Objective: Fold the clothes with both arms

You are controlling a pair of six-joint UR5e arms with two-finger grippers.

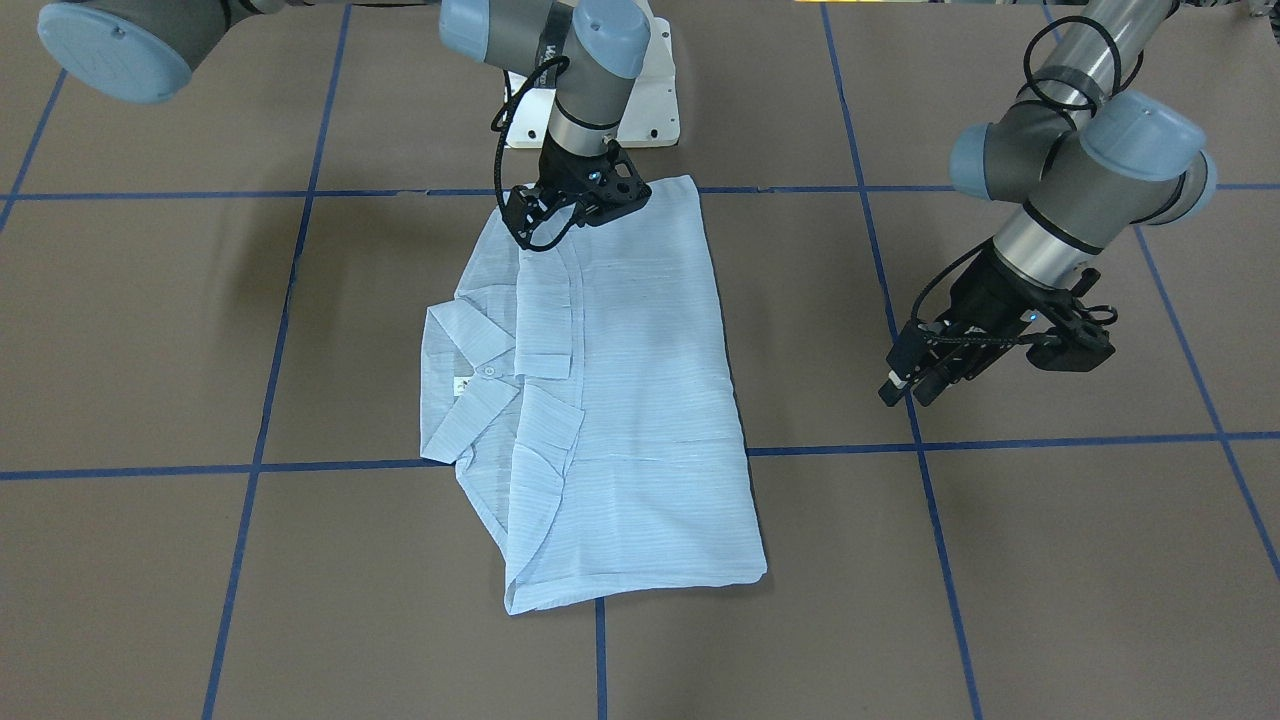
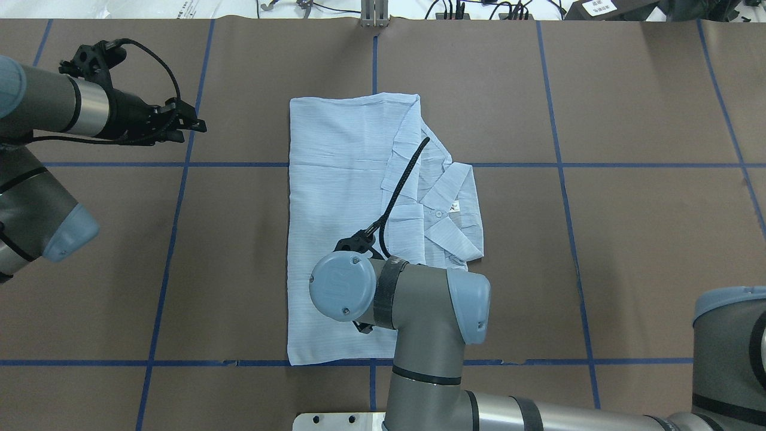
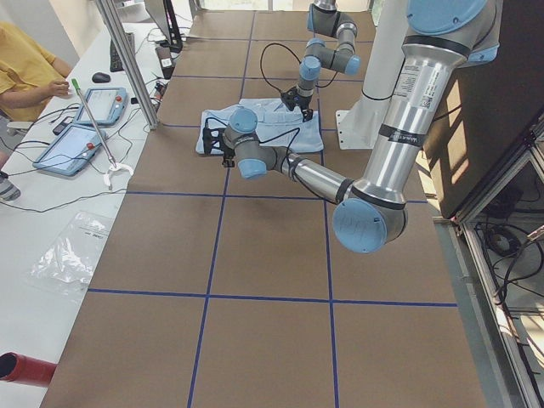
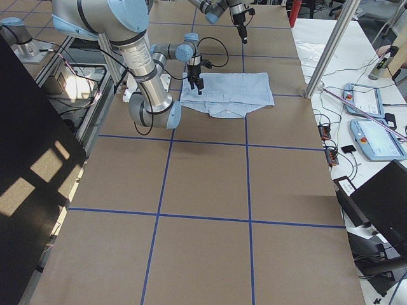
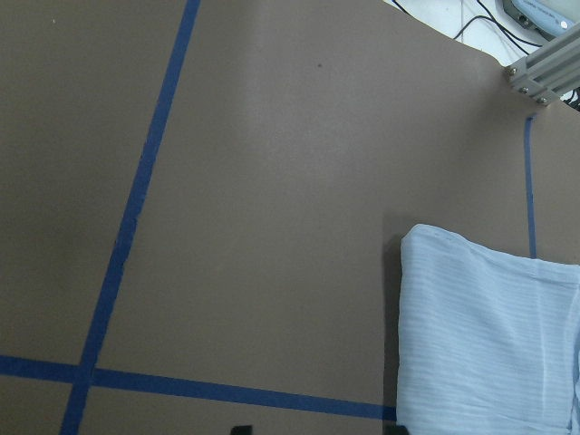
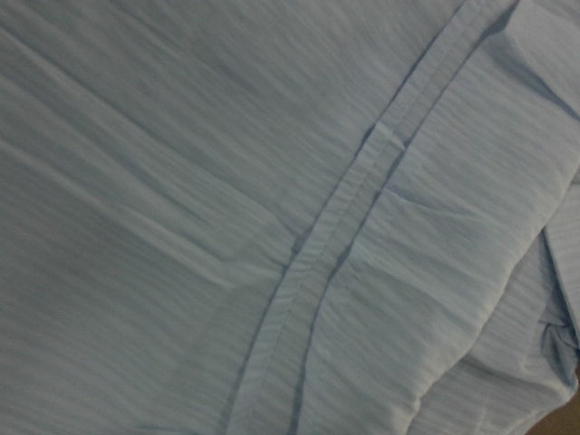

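The pale blue shirt (image 2: 335,197) lies folded into a long rectangle in the middle of the table, its collar (image 2: 449,203) and neck label on the robot's right side. It also shows in the front view (image 1: 640,400). My right gripper (image 1: 560,215) points down onto the shirt's edge nearest the robot base; its fingers are hidden under the wrist (image 2: 344,287). The right wrist view shows only fabric and a seam (image 6: 335,236) close up. My left gripper (image 2: 191,126) hangs open and empty above bare table, well to the left of the shirt; a shirt corner (image 5: 480,335) shows in its wrist view.
Blue tape lines (image 2: 419,164) divide the brown table top into squares. The white pedestal base (image 1: 650,110) stands just behind the shirt. An aluminium post (image 2: 374,15) is at the far edge. An operators' bench with tablets (image 4: 375,133) runs along the far side.
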